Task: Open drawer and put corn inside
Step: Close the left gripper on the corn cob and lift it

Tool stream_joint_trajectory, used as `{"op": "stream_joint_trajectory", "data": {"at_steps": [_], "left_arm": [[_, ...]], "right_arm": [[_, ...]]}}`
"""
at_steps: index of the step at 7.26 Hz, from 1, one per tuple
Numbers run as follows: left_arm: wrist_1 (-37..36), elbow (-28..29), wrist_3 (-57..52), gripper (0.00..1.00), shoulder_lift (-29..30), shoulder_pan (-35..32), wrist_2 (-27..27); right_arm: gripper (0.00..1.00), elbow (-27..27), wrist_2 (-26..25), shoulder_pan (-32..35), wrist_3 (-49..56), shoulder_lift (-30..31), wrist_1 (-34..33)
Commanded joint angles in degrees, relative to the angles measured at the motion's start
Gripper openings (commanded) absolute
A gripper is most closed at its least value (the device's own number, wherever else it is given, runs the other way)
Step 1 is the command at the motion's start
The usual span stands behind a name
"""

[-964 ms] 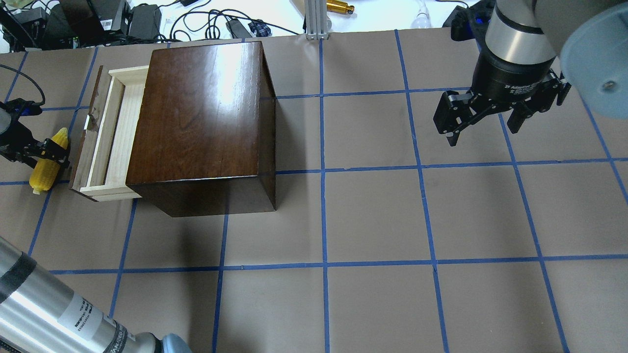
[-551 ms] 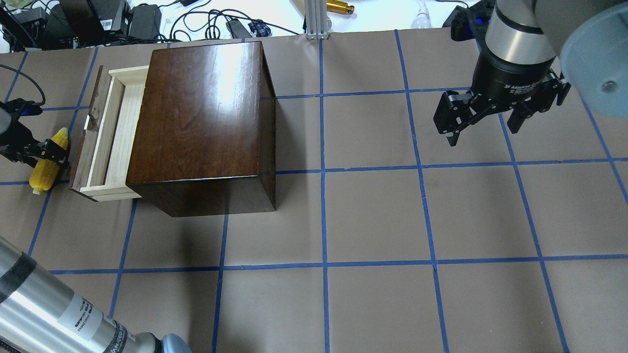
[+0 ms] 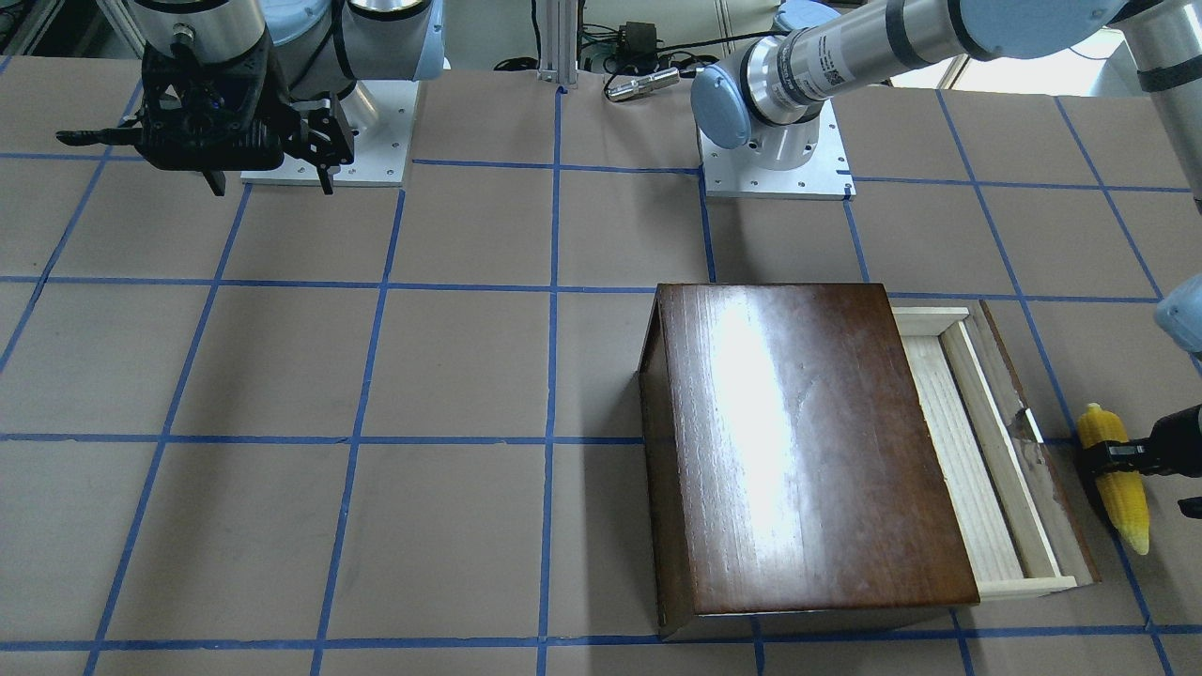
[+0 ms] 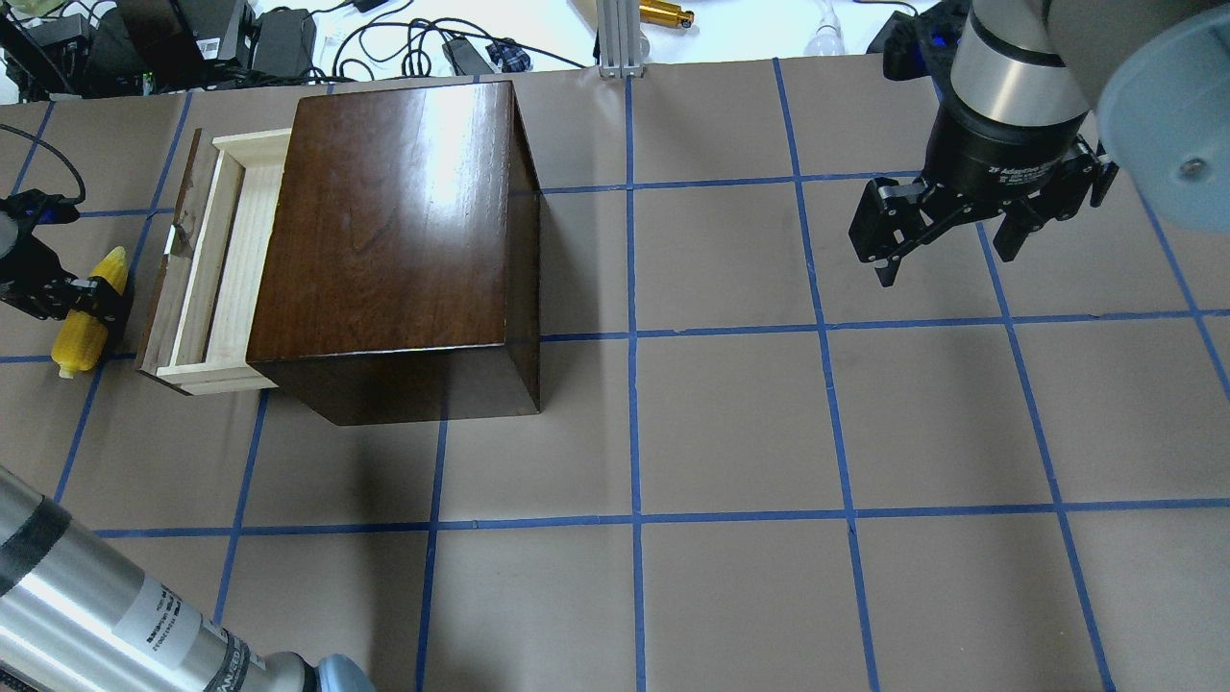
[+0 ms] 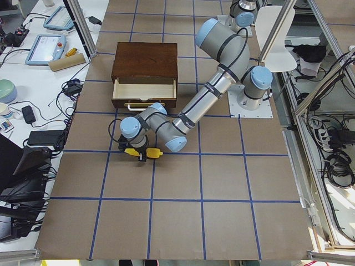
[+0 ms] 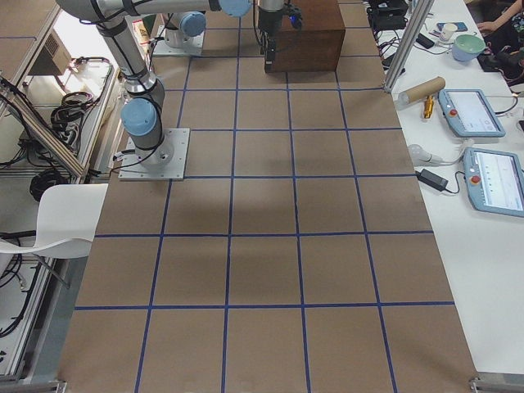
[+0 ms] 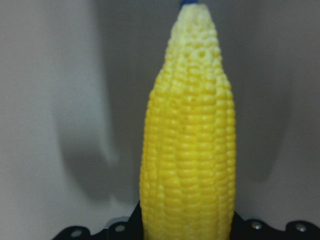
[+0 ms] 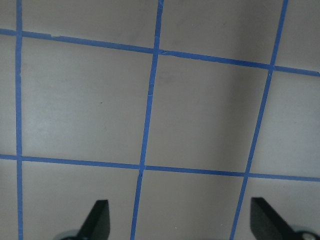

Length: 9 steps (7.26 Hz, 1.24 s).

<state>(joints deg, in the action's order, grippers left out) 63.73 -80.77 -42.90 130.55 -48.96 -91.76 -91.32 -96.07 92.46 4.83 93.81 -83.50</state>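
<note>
The glossy dark-brown wooden box (image 4: 394, 221) stands on the table with its pale wood drawer (image 4: 226, 259) pulled out to the left. My left gripper (image 4: 86, 298) is shut on the yellow corn (image 4: 88, 312), just left of the drawer's dark front panel and outside the drawer. The corn fills the left wrist view (image 7: 189, 150) and lies at the right edge of the front-facing view (image 3: 1116, 479), beside the open drawer (image 3: 967, 451). My right gripper (image 4: 947, 245) hangs open and empty over bare table far to the right, its fingertips (image 8: 97, 217) spread wide.
Cables and power bricks (image 4: 279, 38) lie behind the table's back edge, next to an aluminium post (image 4: 615, 38). The left arm's forearm (image 4: 106, 605) crosses the near left corner. Blue tape lines grid the brown table (image 4: 730, 423).
My left gripper has closed on the corn, beside the drawer front. The right arm, the box and the drawer have not moved.
</note>
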Motion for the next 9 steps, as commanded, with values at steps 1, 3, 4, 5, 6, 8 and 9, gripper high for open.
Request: {"op": "stream_joint_trajectory", "data": {"at_steps": [1,3,4,5,6,8,9], "left_arm": [[0.0,0.0,-0.1,0.00,-0.1,0.0,0.0],[0.0,0.1,-0.1,0.00,-0.8,-0.1,0.2],[0.4,0.5,0.4,0.00,-2.6,-0.9,0.3],[1.3,0.6,0.4,0.00,-5.4,-1.7,0.3],[4.1,0.7,0.5,0.00,-8.2,-2.4,0.4],[10.1,0.8,2.2,0.00,-13.3,-4.4,2.4],[13.3,0.9,5.4,0.00,-15.9,-6.0,2.6]], "right_arm": [[1.00,0.0,0.0,0.0,0.0,0.0,0.0],[1.00,0.0,0.0,0.0,0.0,0.1,0.0],[1.00,0.0,0.0,0.0,0.0,0.0,0.0],[1.00,0.0,0.0,0.0,0.0,0.1,0.0],[1.00,0.0,0.0,0.0,0.0,0.0,0.0],[1.00,0.0,0.1,0.0,0.0,0.0,0.0],[1.00,0.0,0.1,0.0,0.0,0.0,0.0]]}}
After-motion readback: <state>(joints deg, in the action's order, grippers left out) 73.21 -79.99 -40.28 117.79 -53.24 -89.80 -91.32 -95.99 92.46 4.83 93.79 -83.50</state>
